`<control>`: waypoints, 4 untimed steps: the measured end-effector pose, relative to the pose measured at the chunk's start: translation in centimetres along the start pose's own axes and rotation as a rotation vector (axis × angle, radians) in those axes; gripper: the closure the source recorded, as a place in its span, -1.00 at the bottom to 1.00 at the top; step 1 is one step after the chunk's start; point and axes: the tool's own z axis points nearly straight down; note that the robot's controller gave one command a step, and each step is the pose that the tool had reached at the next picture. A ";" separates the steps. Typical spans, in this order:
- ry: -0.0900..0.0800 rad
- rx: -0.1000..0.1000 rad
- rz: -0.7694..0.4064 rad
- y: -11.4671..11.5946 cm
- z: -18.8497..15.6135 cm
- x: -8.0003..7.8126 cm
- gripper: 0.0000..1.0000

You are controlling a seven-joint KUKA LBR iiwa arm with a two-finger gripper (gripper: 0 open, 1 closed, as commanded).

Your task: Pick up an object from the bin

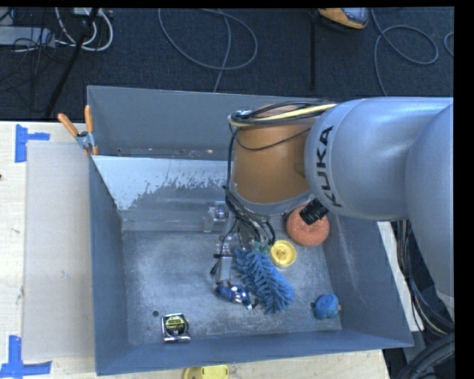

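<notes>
Looking down into the bin (104, 244), we see the gripper (228, 281) low near its centre, just beside a blue bristly brush (265, 283) at its 3 o'clock. Whether it is open or closed we cannot tell. We should close on the brush's firm core, not its yielding bristles, before lifting.

From my console I see dark carpeted floor (170, 70) across the top, from 10 to 2 o'clock. Thin grey cables (255, 41) loop over it near 12. Pale cords (92, 29) lie bundled at 11. An orange-edged object (342, 15) is cut off at 1.
</notes>
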 end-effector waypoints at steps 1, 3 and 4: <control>-0.008 -0.001 0.003 -0.1 -0.5 -0.2 -1.00; -0.005 -0.001 0.045 -5.9 5.0 3.3 -1.00; -0.009 -0.002 0.114 -7.4 5.0 4.6 -1.00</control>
